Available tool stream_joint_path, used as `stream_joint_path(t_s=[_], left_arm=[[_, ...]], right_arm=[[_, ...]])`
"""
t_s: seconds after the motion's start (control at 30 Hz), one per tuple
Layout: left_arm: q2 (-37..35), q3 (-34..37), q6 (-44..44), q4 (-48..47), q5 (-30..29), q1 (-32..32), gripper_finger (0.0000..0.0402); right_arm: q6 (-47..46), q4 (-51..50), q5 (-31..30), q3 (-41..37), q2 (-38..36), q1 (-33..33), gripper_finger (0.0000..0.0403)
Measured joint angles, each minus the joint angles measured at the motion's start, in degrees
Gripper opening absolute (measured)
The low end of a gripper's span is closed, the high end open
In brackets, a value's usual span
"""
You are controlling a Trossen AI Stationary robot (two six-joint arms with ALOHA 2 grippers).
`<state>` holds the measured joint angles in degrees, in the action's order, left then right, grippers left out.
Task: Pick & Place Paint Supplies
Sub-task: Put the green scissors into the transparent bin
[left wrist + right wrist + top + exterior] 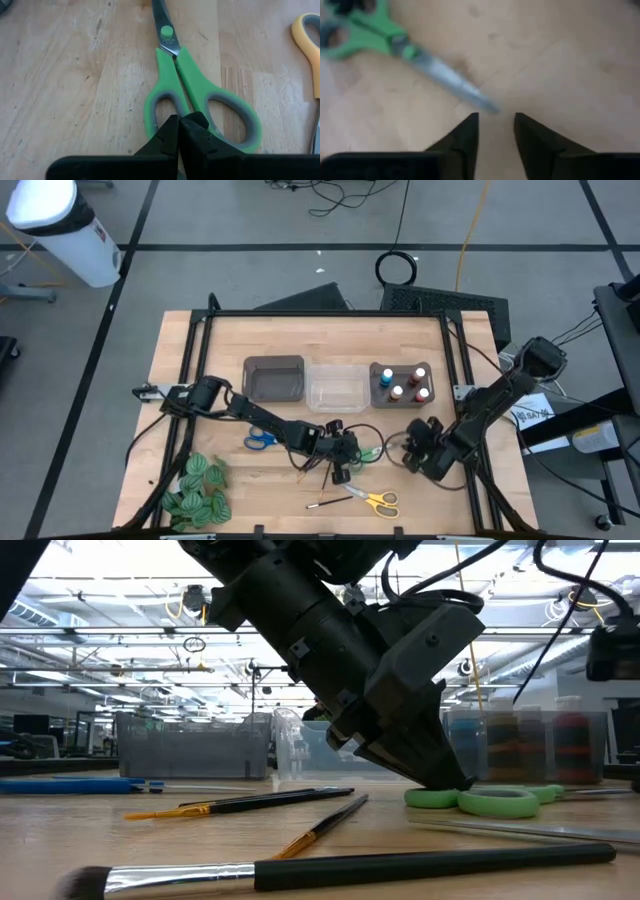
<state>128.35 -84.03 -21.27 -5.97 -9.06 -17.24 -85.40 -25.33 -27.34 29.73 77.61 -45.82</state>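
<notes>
Wooden table [200,340], scissors (green [200,95]), brushes [260,802], bins [274,378], leafy bunch [197,490]

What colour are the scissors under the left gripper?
Green scissors with grey-lined loops, clearest in the left wrist view.

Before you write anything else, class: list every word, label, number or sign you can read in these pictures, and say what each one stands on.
No text can be read in any view.
White paper sheet by the right arm at the table's right edge: dark print, too small to read.
Paint bottles in their bin: no label legible.
Green scissors, under the shut left gripper: no marking visible.
</notes>
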Motion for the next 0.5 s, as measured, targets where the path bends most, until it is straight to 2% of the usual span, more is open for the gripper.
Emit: stream_joint_path(t_s=[0.1,0.23,0.4,0.5], left_arm=[[0.0,0.0,0.5,0.0,-0.3,-0.1,0.0015],[0.0,0.0,0.7,0.0,-0.3,-0.1,0.0006],[0.0,0.0,0.7,0.0,-0.2,-0.1,0.0018],[0.0,0.0,1.1,0.0,-0.2,-0.1,0.0007]], right_arm=[[-1.7,4.7,-1.1,-4.5,-3.4,0.0,0.0168],[2.3,20.9,-1.7,-12.0,-6.9,0.0,0.0203],[7.6,42.1,-1.4,-19.8,-7.6,0.1,0.021],[8.6,44.6,0.6,-21.2,-7.2,0.1,0.0202]])
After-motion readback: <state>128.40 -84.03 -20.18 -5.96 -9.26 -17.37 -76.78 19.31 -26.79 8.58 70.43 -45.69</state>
